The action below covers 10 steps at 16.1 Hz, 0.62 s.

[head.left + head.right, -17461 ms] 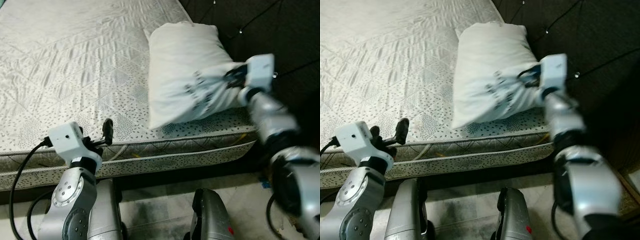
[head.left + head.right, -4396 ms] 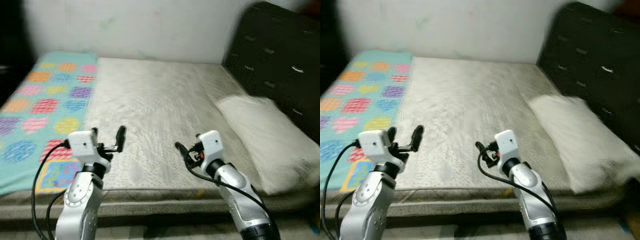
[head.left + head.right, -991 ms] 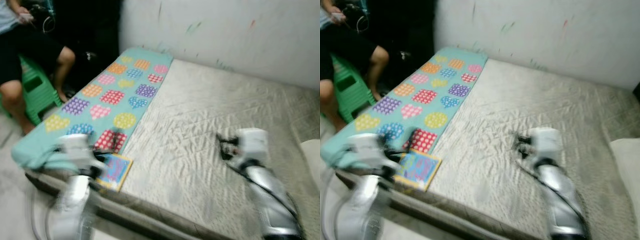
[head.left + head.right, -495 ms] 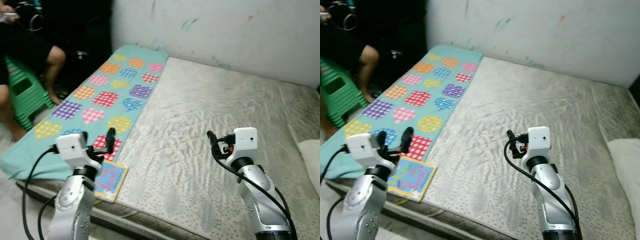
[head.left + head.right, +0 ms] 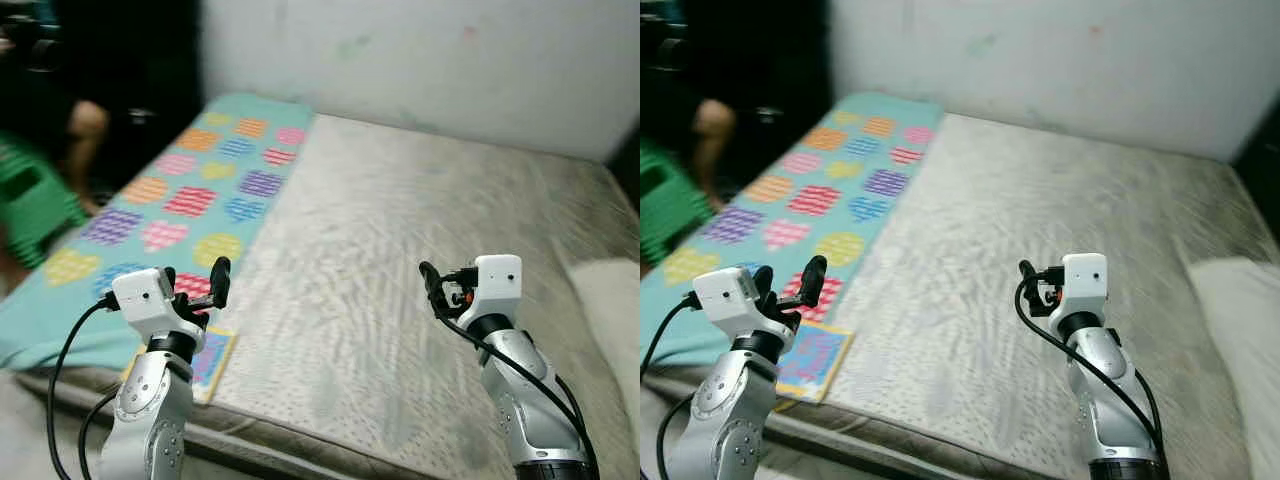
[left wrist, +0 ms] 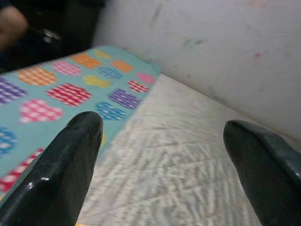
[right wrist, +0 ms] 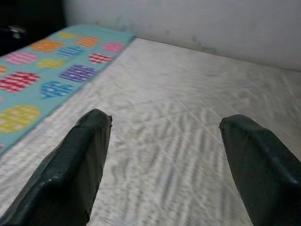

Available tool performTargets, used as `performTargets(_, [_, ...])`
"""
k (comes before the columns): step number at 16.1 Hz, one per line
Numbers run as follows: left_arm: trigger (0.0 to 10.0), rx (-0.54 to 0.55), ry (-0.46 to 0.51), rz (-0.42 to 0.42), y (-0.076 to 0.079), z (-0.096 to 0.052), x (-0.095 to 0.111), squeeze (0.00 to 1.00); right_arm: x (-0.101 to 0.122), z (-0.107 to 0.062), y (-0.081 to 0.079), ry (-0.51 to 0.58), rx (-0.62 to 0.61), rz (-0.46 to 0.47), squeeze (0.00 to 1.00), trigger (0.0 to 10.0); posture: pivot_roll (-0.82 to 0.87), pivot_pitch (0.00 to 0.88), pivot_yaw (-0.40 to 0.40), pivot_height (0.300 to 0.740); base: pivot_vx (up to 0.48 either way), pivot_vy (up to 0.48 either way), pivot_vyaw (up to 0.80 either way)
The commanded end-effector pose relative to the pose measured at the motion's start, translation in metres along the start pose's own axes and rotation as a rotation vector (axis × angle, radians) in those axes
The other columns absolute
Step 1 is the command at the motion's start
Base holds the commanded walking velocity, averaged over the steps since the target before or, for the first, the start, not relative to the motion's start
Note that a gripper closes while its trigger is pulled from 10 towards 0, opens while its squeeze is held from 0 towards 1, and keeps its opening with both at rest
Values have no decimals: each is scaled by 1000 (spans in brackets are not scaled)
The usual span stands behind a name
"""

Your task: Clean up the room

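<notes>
While the colourful book [image 5: 812,362] lies flat at the mattress's [image 5: 400,260] near left corner, against the heart-patterned teal blanket [image 5: 150,215], the left gripper [image 5: 195,285] hangs well above it, fingers apart and empty. The right gripper [image 5: 440,290], also spread and empty, hovers well off over mid-mattress, so the left arm is nearer. A pillow [image 5: 1240,320] rests at far right.

A teal blanket [image 5: 170,200] patterned with multicoloured hearts lies on the pale grey quilted mattress [image 5: 420,220].
</notes>
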<state>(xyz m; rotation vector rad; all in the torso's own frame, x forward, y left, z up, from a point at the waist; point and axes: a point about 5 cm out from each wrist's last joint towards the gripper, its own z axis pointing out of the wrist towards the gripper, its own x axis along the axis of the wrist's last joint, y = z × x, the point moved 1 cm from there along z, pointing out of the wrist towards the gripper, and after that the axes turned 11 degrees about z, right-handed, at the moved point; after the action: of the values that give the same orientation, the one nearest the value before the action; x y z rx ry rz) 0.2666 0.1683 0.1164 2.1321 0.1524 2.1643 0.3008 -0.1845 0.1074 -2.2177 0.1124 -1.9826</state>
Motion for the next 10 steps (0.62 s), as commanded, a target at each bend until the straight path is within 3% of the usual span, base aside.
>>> performTargets(1, [10000, -11, -7, -5, 3, 2, 0, 0, 2, 1, 1, -1, 1, -2, 0, 10000, -34, 0, -65, 740, 0, 0, -800])
performTargets(7, [10000, -22, -5, -6, 4, 2, 1, 0, 1, 0, -1, -3, 8, 6, 0, 10000, -33, 0, -62, 740, 0, 0, -755])
performTargets(10, [10000, -29, -3, 1, 6, 3, 1, 0, 1, 1, -1, 0, 10, 3, 0, 10000, -35, 0, -62, 740, 0, 0, 0])
